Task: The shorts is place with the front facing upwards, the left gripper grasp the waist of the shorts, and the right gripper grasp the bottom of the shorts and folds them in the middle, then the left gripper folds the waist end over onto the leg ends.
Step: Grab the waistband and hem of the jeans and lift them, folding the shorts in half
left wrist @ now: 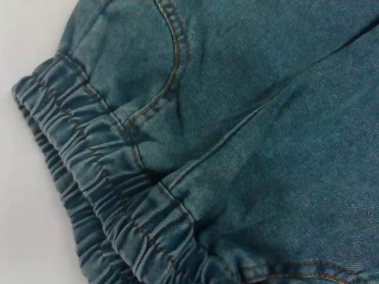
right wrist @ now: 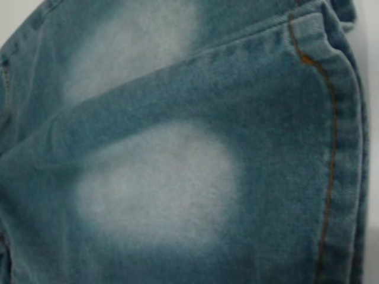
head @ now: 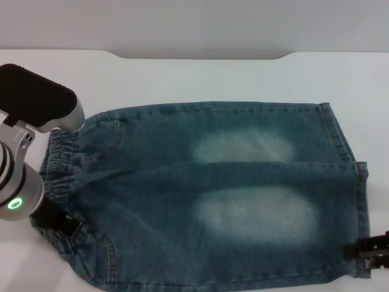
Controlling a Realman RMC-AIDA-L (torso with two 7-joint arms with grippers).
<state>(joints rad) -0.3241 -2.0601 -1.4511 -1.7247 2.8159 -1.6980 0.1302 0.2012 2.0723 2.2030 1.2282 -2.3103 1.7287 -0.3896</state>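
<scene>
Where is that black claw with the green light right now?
In the head view, the left gripper sits at the near-left corner of the shorts, on the waistband.

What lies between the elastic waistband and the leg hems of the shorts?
In the head view, only flat denim with two pale faded patches lies between the waistband and the hems.
</scene>
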